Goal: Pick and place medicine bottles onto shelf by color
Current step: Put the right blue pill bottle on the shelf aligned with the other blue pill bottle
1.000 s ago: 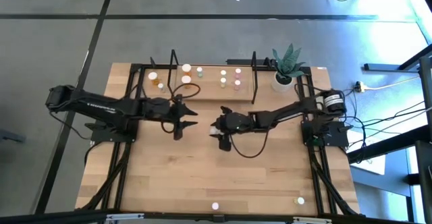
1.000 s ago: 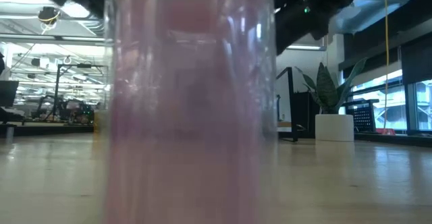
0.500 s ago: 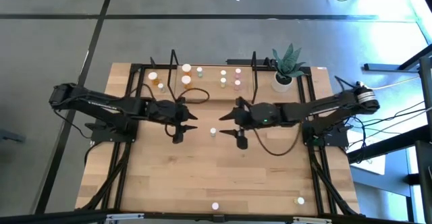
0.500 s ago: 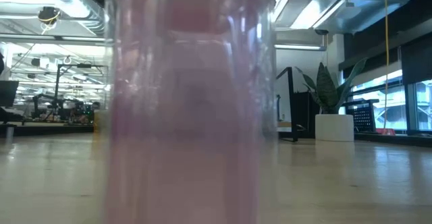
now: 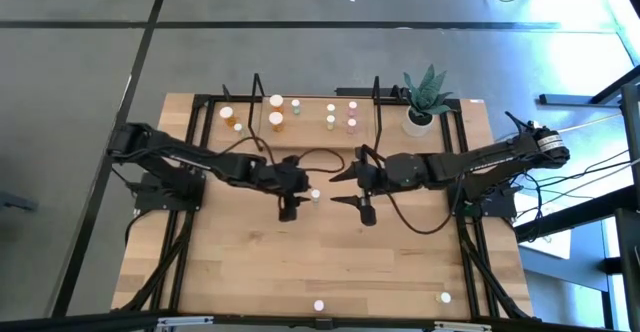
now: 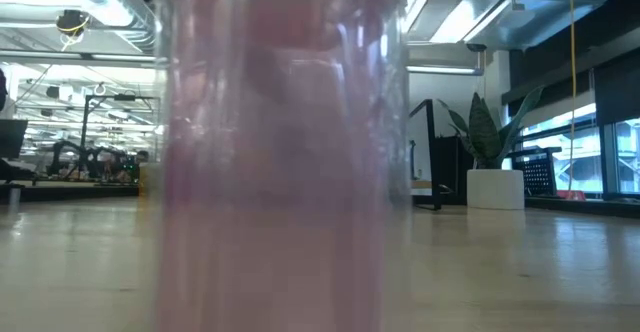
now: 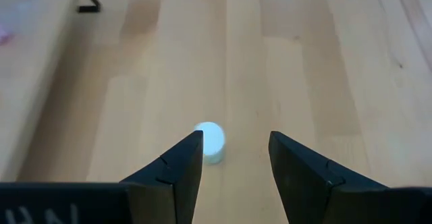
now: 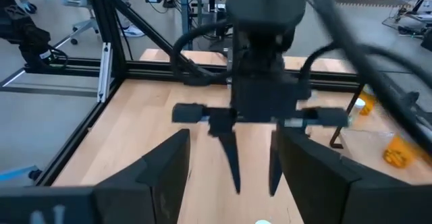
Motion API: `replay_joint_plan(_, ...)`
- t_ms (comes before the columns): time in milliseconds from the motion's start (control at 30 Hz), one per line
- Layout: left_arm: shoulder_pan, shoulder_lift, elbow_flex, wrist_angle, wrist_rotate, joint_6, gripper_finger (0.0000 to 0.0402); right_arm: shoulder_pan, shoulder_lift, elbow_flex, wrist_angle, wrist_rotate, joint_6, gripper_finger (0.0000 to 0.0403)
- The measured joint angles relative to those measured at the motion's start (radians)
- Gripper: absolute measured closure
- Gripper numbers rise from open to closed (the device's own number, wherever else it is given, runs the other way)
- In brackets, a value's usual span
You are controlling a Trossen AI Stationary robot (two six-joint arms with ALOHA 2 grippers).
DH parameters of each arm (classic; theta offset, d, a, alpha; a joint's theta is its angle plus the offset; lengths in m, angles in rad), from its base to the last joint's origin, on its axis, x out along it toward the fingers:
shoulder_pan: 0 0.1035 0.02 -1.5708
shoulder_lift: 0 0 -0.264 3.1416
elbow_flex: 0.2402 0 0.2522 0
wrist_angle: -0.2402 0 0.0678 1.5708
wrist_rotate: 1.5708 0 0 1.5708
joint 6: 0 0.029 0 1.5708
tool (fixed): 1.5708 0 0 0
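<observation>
Since the earlier frames, the left claw (image 5: 291, 194) had been carried from beside the shelf toward the middle of the bench (image 5: 400, 262), and the right claw (image 5: 352, 185) had been drawn back from the small bottle (image 5: 315, 195) that now stood free between the two. That bottle, pale with a white cap, was seen standing upright, its long axis vertical and its cap pointing up; in the left wrist view it (image 7: 210, 141) lay just ahead of the spread left fingers (image 7: 177, 171), not touched by them. The right claw was also held spread, just beside the bottle on the plant pot's (image 5: 418, 122) side. The other bottles were seen upright on the shelf (image 5: 310, 132): orange ones (image 5: 276, 120) toward the end far from the pot, a whitish one (image 5: 331, 122) and pink ones (image 5: 351, 123) toward the pot end. A pink bottle (image 5: 319, 305) stood alone at the bench edge farthest from the shelf, filling the low view (image 6: 280, 172); another (image 5: 445, 297) stood near that edge too.
</observation>
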Motion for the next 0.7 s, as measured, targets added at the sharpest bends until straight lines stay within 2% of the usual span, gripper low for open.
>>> replay_joint_plan(133,-0.001,0.040,0.020,0.001,0.014,-0.001,0.0240,0.001,-0.004,0.000,-0.044,-0.034,0.016,0.0179)
replay_joint_plan(300,-0.001,0.041,0.021,0.001,0.014,0.000,0.0239,0.001,-0.029,0.000,-0.226,-0.034,0.185,0.0179)
replay_joint_plan(467,0.000,0.040,0.021,0.001,0.014,-0.029,0.0240,0.000,-0.045,0.000,-0.320,-0.033,0.255,0.0179)
replay_joint_plan(700,0.000,0.044,0.021,0.001,0.021,-0.052,0.0240,0.000,-0.044,0.000,-0.319,-0.034,0.201,0.0179)
